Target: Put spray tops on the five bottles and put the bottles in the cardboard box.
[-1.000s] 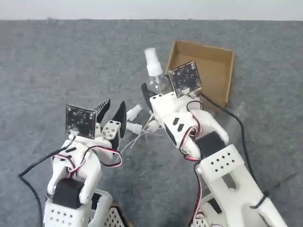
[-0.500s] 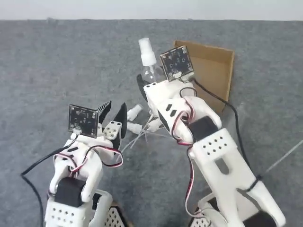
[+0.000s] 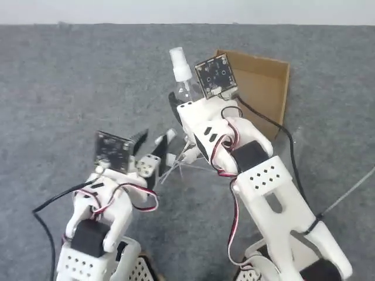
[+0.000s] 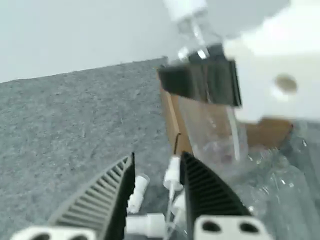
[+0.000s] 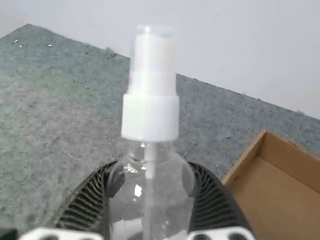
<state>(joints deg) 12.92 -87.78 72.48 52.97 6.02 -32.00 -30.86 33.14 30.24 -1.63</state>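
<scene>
My right gripper [image 3: 182,106] is shut on a clear bottle [image 3: 185,89] that carries a white spray top [image 3: 180,63] and stands upright above the table, just left of the cardboard box [image 3: 263,82]. In the right wrist view the bottle [image 5: 150,180] sits between the black fingers [image 5: 87,200], with the box [image 5: 280,175] beside it. My left gripper [image 3: 150,147] hangs open over several loose spray tops [image 3: 176,157]. In the left wrist view the spray tops [image 4: 137,187] lie between and beyond its fingers [image 4: 107,197], and the held bottle [image 4: 210,130] is ahead.
Clear bottles without tops [image 4: 282,187] lie on the grey felt near the box's corner [image 4: 172,120]. Thin dip tubes stick out from the loose spray tops. Bare felt [image 3: 70,82] stretches left and to the far side. Both arm bases crowd the near edge.
The right arm has carried the capped bottle slightly left, away from the box. The left gripper has shifted a little right towards the loose spray tops, still open.
</scene>
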